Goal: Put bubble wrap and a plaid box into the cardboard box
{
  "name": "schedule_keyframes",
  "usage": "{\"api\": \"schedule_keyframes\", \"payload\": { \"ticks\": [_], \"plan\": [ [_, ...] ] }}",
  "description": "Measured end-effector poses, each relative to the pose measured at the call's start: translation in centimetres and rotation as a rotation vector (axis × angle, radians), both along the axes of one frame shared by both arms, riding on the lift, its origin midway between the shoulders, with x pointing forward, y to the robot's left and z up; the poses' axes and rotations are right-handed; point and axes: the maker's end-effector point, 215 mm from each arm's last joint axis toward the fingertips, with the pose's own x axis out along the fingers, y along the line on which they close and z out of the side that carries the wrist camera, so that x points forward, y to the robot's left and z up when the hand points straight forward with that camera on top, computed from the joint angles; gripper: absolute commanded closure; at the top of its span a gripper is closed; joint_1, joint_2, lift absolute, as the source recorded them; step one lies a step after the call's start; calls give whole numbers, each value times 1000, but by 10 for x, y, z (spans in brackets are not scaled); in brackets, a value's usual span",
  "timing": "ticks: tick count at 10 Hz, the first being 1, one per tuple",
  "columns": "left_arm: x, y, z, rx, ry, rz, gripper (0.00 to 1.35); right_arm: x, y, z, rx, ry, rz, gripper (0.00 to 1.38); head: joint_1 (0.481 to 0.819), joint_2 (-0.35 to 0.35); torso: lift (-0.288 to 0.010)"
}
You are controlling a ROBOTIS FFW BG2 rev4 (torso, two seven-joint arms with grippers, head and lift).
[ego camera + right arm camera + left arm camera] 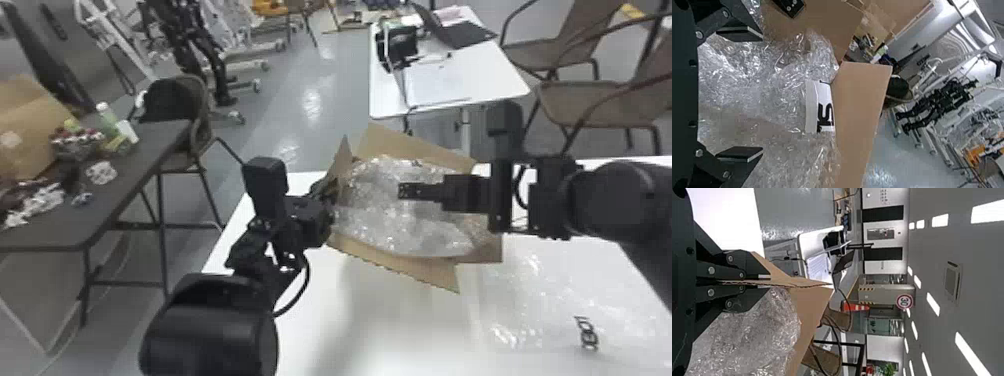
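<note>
Left tool pinches box flap; right tool spread over bubble wrap, likely light, soft, slippery; best gripped by a thick fold.

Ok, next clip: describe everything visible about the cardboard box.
The cardboard box is plain brown, with corrugated edges showing on its flaps. It sits open side up on the white table, flaps splayed at differing angles. Clear, crinkled bubble wrap fills its opening, hiding most of what lies beneath. The left claw pinches one raised flap between its fingers.
</note>
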Motion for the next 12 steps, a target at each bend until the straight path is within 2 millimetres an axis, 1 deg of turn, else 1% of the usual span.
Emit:
{"api": "schedule_keyframes", "payload": {
  "ticks": [2, 3, 4, 6, 8, 9, 10, 12],
  "plan": [
    [-1, 1, -2, -1, 2, 3, 1220, -1, -40, 27, -41, -28, -75, 263, 616, 281, -110],
    [-2, 1, -2, -2, 1, 3, 1220, -1, -60, 34, -47, -48, -107, 263, 613, 270, -110],
    [-2, 1, -1, -6, -5, 3, 1220, 1, -85, 35, -65, -80, -151, 263, 613, 249, -110],
    [-4, 5, 0, -15, -15, 13, 1220, 3, -148, 30, -111, -198, -304, 265, 620, 188, -110],
    [-9, 12, -3, -29, -19, 29, 1220, -9, -205, 19, -177, -337, -457, 265, 641, 139, -110],
    [-10, 14, -3, -33, -20, 32, 1220, -19, -224, 14, -214, -399, -509, 265, 647, 129, -110],
    [-11, 15, -4, -36, -21, 32, 1220, -30, -238, 11, -243, -456, -555, 265, 656, 115, -110],
    [-13, 17, -6, -39, -21, 36, 1220, -60, -272, 0, -306, -528, -713, 263, 684, 84, -110]
  ]
}}
